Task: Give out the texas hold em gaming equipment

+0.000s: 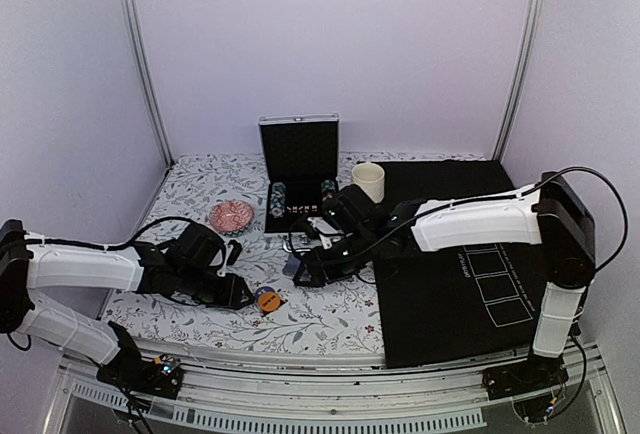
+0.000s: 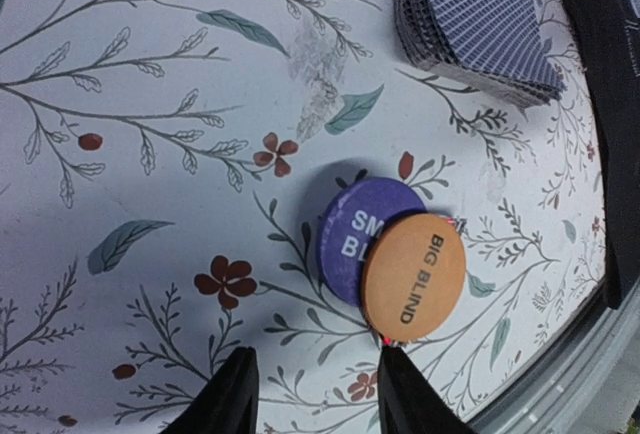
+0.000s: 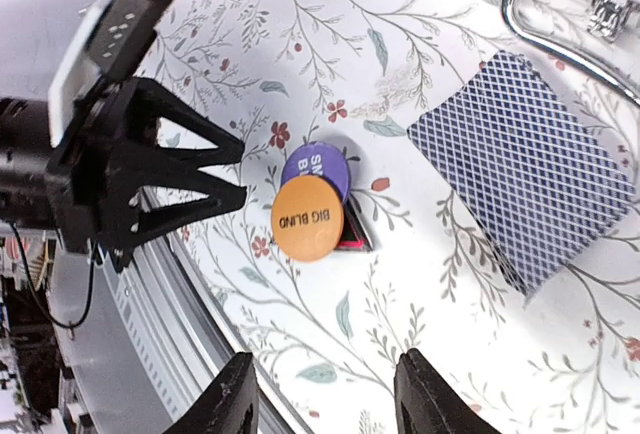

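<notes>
An orange "BIG BLIND" disc (image 2: 413, 270) lies overlapping a dark blue disc (image 2: 345, 239) on the floral cloth. A black red-edged triangle marker (image 3: 357, 235) pokes out from under them. My left gripper (image 2: 318, 394) hovers just short of the discs, open, with nothing between its fingers; its right fingertip is close to the orange disc's edge. A deck of grey-blue-backed cards (image 3: 520, 169) lies beyond the discs. My right gripper (image 3: 325, 389) stands open above the cloth, back from the orange disc (image 3: 307, 217), and holds nothing. Striped poker chips (image 1: 278, 197) sit in the open case.
An open black case (image 1: 299, 154) stands at the back, its metal handle (image 3: 560, 39) near the deck. A pink dish (image 1: 232, 216) lies left of it and a cream cup (image 1: 368, 181) to its right. A black mat (image 1: 450, 284) covers the right side. The table's front rail (image 2: 560, 384) runs close by.
</notes>
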Available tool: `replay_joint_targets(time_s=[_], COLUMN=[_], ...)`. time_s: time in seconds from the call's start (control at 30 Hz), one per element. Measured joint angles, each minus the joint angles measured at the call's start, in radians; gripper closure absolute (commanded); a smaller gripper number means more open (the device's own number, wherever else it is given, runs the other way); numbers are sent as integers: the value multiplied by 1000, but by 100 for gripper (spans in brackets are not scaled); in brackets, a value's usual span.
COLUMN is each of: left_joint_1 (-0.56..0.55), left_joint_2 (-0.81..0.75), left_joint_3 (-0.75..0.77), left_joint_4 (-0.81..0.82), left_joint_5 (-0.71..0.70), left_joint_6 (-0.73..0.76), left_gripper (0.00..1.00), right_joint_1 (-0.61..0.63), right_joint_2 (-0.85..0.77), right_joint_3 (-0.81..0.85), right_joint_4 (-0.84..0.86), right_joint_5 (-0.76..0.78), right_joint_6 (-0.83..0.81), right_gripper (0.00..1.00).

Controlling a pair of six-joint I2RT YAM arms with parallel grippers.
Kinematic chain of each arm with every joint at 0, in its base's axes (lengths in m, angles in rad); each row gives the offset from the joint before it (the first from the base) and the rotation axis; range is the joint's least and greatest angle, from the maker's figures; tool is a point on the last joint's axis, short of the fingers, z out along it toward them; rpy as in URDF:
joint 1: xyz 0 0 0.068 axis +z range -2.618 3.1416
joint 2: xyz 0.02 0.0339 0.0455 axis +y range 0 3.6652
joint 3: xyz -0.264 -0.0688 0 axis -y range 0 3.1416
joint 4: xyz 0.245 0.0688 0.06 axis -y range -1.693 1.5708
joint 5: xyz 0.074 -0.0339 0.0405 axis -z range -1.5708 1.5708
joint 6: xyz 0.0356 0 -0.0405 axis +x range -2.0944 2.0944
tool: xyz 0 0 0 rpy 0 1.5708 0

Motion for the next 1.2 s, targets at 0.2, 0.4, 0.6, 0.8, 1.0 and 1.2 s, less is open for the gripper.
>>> replay_joint_targets(time_s=[0.2, 0.4, 0.6, 0.8, 1.0, 1.2], left_joint_1=[40, 41, 41, 41, 41, 26], left_joint_2=[-4, 18, 70, 81, 90, 130], left_joint_3=[-50, -69, -68, -68, -68, -64], left_joint_4=[69, 129, 175, 194, 222, 260], left_joint_5=[32, 77, 119, 145, 170, 196], left_joint_6=[-29, -39, -31, -19, -11, -3], left_gripper=[59, 62, 65, 66, 70, 73], right_joint_1=[7, 9, 11, 11, 15, 20], right_joint_2=[185, 272, 356, 373, 380, 389], right_joint_3=[113, 210, 301, 304, 304, 304], right_joint_4=[43, 52, 29, -2, -8, -15], right_joint_5=[-50, -65, -88, -111, -133, -147], right_joint_6=[45, 50, 26, 14, 14, 13], right_gripper=[59, 62, 65, 66, 66, 67])
